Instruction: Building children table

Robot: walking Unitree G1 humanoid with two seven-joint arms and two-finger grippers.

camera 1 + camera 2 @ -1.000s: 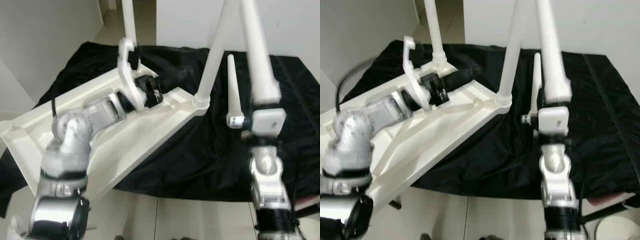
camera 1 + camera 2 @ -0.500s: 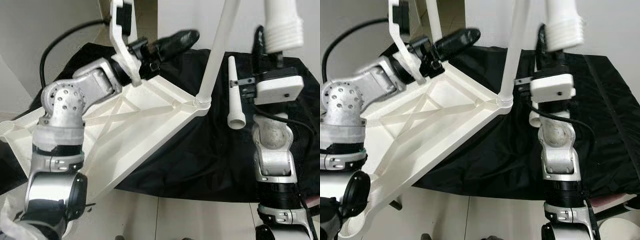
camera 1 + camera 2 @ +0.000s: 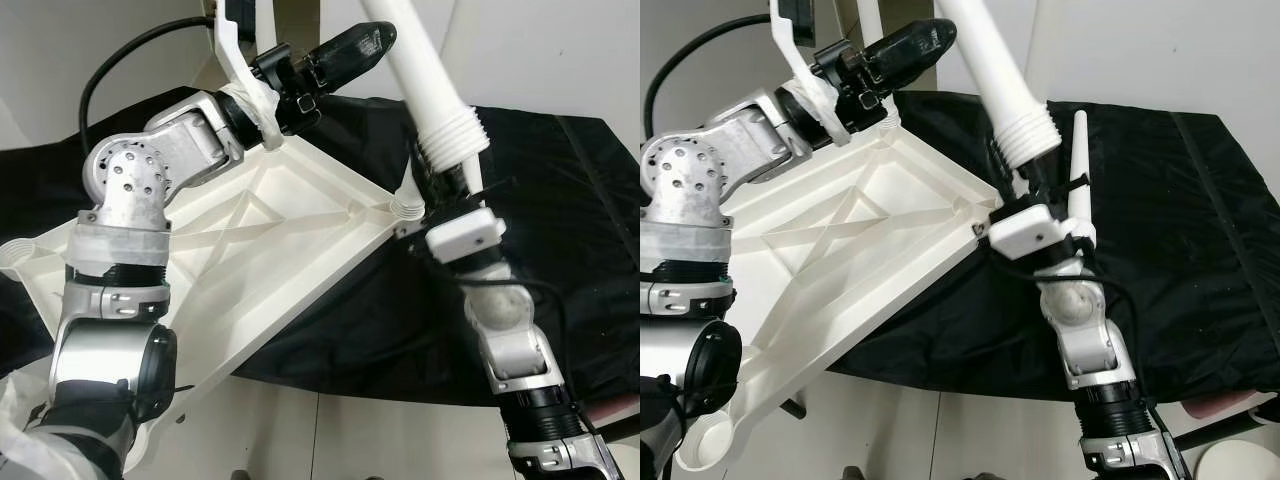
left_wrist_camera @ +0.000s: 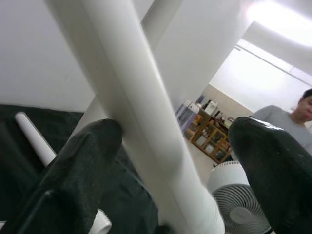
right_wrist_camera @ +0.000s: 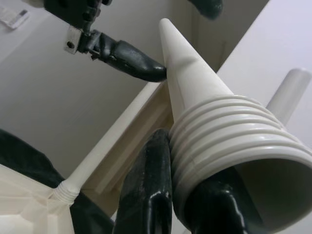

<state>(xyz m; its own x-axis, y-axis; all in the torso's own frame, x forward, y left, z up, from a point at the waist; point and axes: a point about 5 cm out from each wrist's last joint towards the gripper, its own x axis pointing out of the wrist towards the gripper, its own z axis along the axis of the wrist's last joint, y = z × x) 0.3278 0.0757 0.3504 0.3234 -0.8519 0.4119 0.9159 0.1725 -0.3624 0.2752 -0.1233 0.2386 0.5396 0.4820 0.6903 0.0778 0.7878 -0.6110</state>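
Observation:
The white children's table top [image 3: 250,250] lies upside down and tilted on a black cloth [image 3: 560,200]. One leg stands screwed in at its far corner [image 3: 868,25], another at its right corner socket [image 3: 403,207]. My right gripper [image 3: 1025,172] is shut on a third white leg [image 3: 430,90] at its threaded end, one finger inside the open mouth, beside that right corner; the leg leans up and left. My left gripper [image 3: 350,50] is raised above the far corner, open, with the held leg [image 4: 146,122] passing between its fingers [image 4: 92,165]. A loose leg [image 3: 1077,165] lies on the cloth.
The cloth's front edge drops to a pale tiled floor [image 3: 400,440]. White walls stand behind. In the left wrist view a person [image 4: 292,117] and a white fan [image 4: 239,204] are in the room beyond. A round white object [image 3: 1240,460] sits at the lower right.
My left arm has lifted off the table's underside and now points up and right. My right arm has moved left to the right corner and tilted its leg over.

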